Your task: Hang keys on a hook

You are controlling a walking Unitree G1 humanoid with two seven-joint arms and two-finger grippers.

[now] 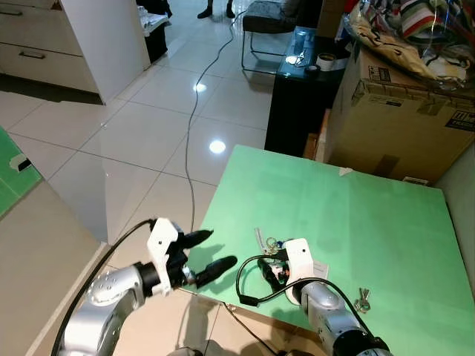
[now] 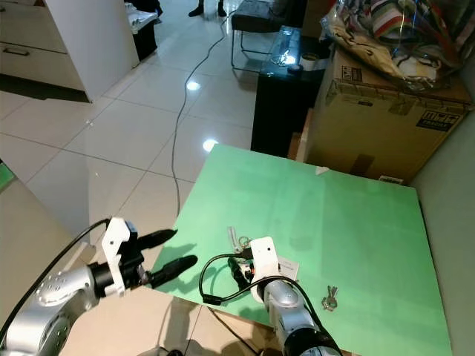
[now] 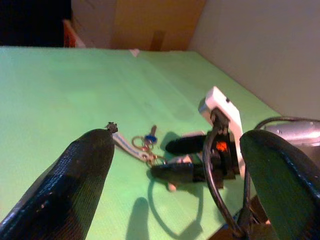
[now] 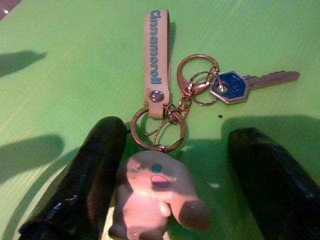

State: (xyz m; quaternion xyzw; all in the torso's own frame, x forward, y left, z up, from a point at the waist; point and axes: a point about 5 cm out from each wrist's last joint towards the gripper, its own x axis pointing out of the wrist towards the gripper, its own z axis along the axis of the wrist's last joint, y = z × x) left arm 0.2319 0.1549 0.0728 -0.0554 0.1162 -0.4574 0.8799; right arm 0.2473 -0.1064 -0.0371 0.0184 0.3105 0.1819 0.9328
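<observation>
My right gripper (image 4: pixel 170 200) sits low on the green table (image 1: pixel 371 222), its fingers spread wide and gripping nothing, straddling the keychain (image 4: pixel 165 125) at the table's near edge. A pink figurine charm (image 4: pixel 155 200) lies between the fingers; the strap (image 4: pixel 156 55) points to 12 o'clock and the blue-headed key (image 4: pixel 235 86) to 2 o'clock in the wrist camera. My left gripper (image 1: pixel 204 256) hovers released well clear of the table at 9 o'clock from the keychain. I judge closing squarely on the charm, or the ring above it, gives the firmest lift. A second bunch of keys lies at 3 o'clock.
</observation>
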